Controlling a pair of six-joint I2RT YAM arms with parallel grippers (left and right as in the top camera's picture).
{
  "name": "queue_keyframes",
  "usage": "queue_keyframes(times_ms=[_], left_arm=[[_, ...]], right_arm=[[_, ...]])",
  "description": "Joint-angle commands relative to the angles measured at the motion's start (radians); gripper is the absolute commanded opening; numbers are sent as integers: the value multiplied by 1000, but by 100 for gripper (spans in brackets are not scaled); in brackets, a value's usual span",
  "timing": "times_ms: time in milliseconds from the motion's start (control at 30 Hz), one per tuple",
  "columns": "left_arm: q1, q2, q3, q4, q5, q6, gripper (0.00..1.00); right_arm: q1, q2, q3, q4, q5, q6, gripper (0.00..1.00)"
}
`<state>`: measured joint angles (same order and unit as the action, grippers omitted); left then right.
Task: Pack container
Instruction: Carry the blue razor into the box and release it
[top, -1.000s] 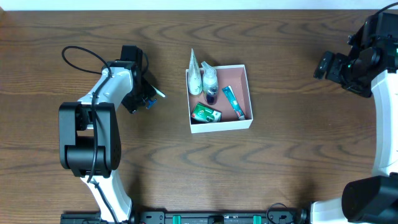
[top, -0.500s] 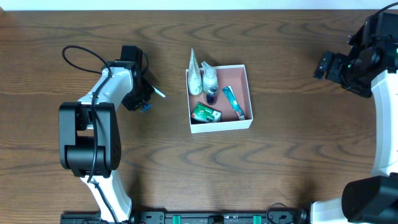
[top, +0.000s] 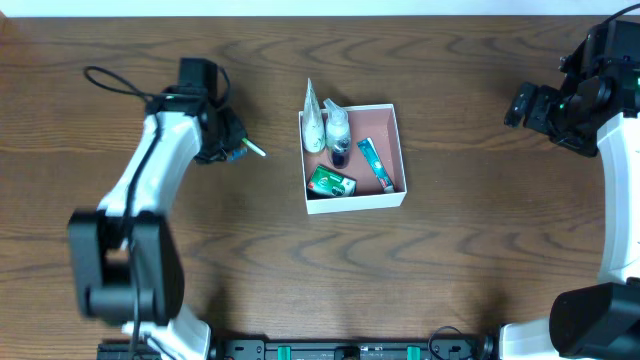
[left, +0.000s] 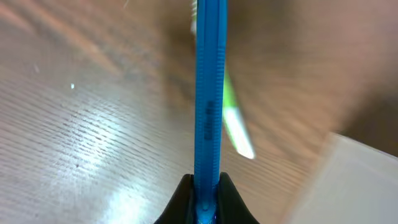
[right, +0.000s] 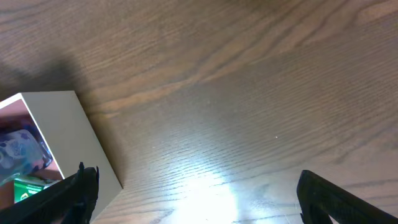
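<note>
The left arm had swung out and forward, its left gripper (left: 206, 198) clamped on a thin blue stick (left: 209, 93), while the right gripper (right: 199, 193) hung wide and empty; the container (top: 355, 201), mid-table, looked light and flimsy-walled, best steadied at a corner

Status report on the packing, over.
Left gripper shut on slim blue item, left of container. Right gripper open, empty, far right. Green-and-white stick between item and container.
</note>
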<state>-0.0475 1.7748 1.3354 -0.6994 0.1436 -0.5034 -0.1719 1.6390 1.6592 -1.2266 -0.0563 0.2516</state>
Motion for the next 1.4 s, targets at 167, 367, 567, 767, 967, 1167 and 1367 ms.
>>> queue_keyframes(times_ms=[167,367,567,767,967,1167,1367], left_arm=[[-59,-353,5,6,167,141,6],[-267,-470,5,65,164,154,6],[-494,-408,5,138,57,178,6],[-608,-249,5,177,12,177,6],[-643,-94,5,253,12,164,6],[-643,0,5,274,-42,95,6],[-643,53,5,276,-108,34,6]], right_arm=[[0,2,7,0,-3,-10,99],[0,2,7,0,-3,-10,99],[0,2,7,0,-3,-10,99],[0,2,7,0,-3,-10,99],[1,2,7,0,-3,-10,99],[1,2,7,0,-3,-10,99],[1,2,7,0,-3,-10,99]])
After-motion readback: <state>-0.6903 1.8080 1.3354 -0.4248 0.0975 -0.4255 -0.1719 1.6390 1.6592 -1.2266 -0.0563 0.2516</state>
